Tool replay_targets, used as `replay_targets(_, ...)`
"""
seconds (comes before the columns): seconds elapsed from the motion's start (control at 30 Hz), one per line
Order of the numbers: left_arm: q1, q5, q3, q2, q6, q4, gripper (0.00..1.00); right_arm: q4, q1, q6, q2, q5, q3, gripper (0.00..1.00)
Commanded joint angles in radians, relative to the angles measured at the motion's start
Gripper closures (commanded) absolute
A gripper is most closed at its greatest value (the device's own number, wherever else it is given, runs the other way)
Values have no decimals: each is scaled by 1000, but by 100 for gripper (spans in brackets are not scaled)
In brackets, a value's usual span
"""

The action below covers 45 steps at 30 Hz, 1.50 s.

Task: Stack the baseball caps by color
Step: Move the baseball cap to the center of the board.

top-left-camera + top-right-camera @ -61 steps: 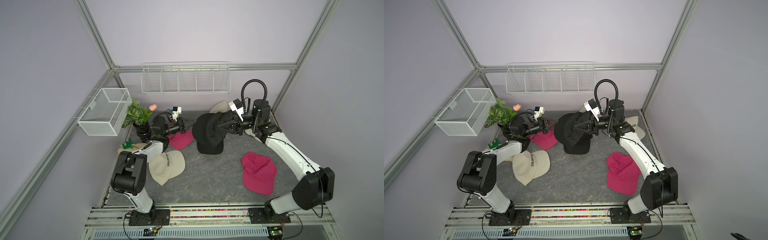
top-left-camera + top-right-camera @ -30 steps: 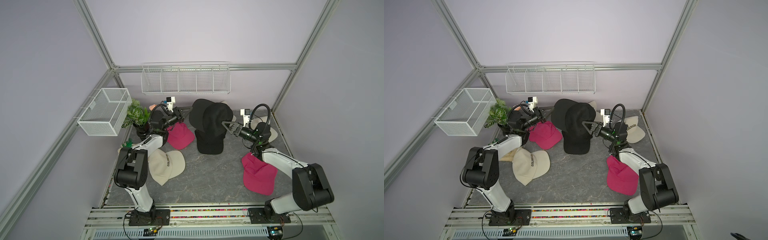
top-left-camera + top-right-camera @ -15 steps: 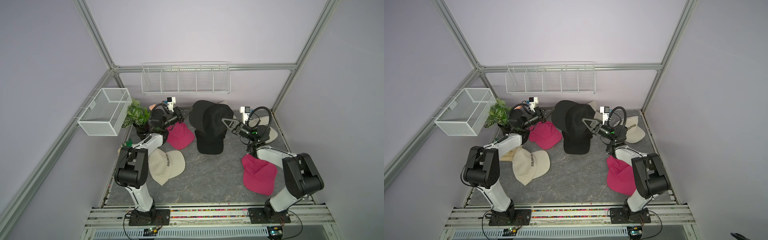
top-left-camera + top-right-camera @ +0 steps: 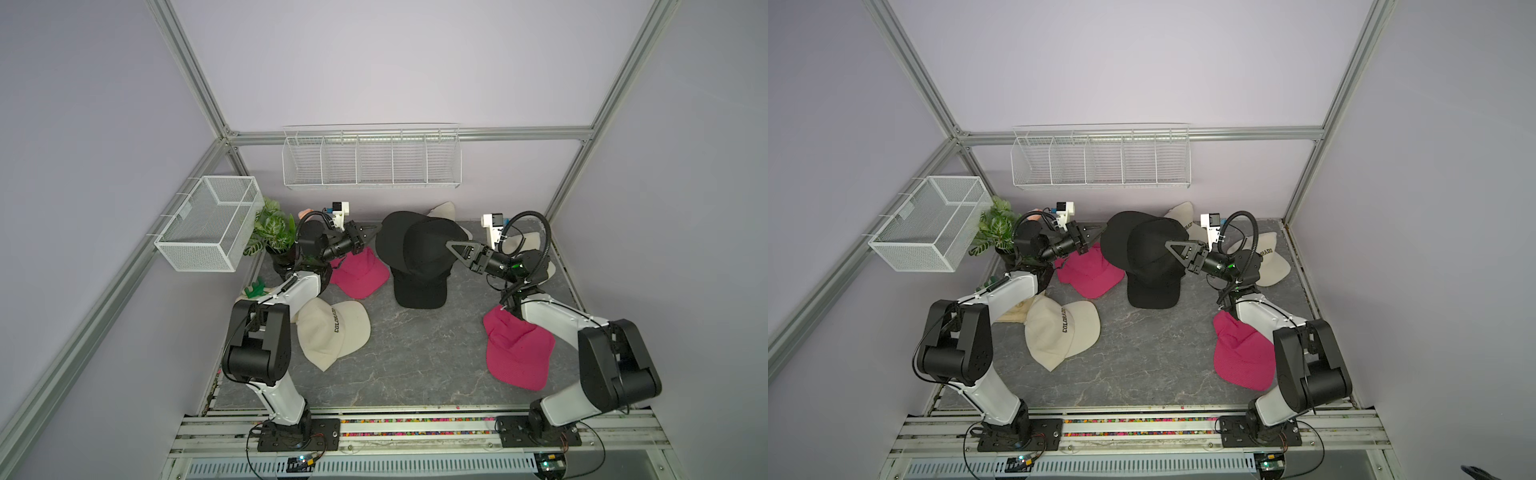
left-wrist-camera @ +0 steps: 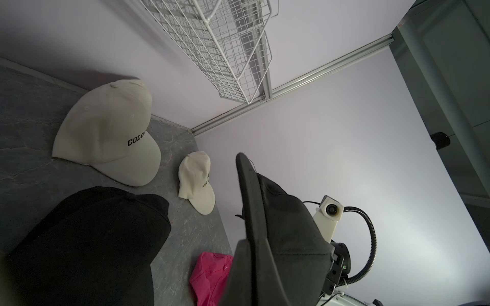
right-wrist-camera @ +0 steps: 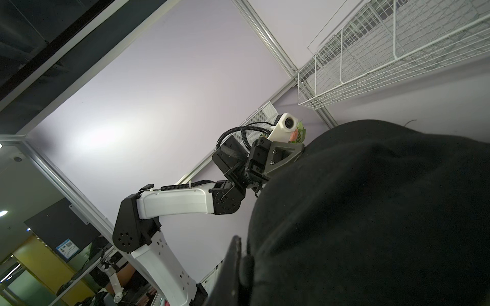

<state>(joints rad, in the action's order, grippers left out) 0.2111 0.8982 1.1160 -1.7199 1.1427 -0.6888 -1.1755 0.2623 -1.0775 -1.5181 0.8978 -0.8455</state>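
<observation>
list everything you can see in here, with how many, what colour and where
cream caps: three, cream with black lettering, one front left, two at the back
pink caps: two, hot pink, one back left, one front right
black caps: at least two, black, overlapping mid-back, one raised
potted plant: one, green, back left corner
wire baskets: two, white, back wall and left wall
green toy: one, green, left edge
table: one, grey marbled
left gripper: one, black, shut on a black cap's edge
right gripper: one, black, shut against the raised cap; grip unclear
</observation>
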Motion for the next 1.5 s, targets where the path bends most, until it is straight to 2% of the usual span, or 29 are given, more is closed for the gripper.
replay_targets(0.0, -44, -120, -14, -4, -48, 70, 100, 153, -12, 142, 51, 40, -97, 94)
replay_targets(0.07, -24, -127, 7, -6, -93, 118, 100, 380, 12, 295, 42, 73, -171, 93)
replay_targets(0.17, 4, -163, 69, 5, -242, 307, 99, 905, 63, 699, 42, 108, -326, 93)
replay_targets(0.23, 19, -210, 116, 28, -382, 472, 68, 1293, 109, 1037, 40, 62, -440, 93)
replay_targets(0.3, 35, -269, 148, 63, -519, 607, 41, 1537, 144, 1271, 24, 21, -528, 93)
replay_targets(0.33, 43, -308, 163, 83, -587, 669, 32, 1621, 156, 1346, 12, 14, -560, 94)
replay_targets(0.4, 58, -376, 183, 117, -697, 753, 21, 1728, 166, 1459, -15, 16, -609, 93)
replay_targets(0.47, 64, -418, 191, 148, -770, 794, 9, 1812, 175, 1544, -39, 18, -649, 92)
replay_targets(0.5, 66, -424, 191, 161, -805, 801, 0, 1878, 185, 1612, -57, 14, -674, 92)
replay_targets(0.67, 73, -419, 186, 227, -970, 827, 1, 2220, 279, 1989, -138, -115, -788, 93)
replay_targets(0.83, 106, -308, 174, 273, -1184, 904, 1, 2399, 372, 2212, -196, -293, -834, 91)
replay_targets(1.0, 191, -199, 161, 284, -1475, 1088, 0, 2373, 428, 2285, -180, -443, -805, 91)
replay_targets(1.1, 236, -104, 149, 285, -1603, 1188, 1, 2348, 442, 2310, -156, -505, -781, 92)
replay_targets(1.2, 246, 1, 146, 292, -1675, 1253, 4, 2362, 446, 2333, -136, -502, -780, 94)
replay_targets(1.3, 246, 51, 146, 292, -1743, 1315, 6, 2341, 446, 2344, -106, -499, -754, 93)
replay_targets(1.37, 249, 50, 150, 282, -1756, 1336, 11, 2321, 447, 2346, -84, -500, -733, 93)
replay_targets(1.47, 274, -32, 130, 275, -1736, 1289, 15, 2300, 445, 2350, -58, -490, -708, 93)
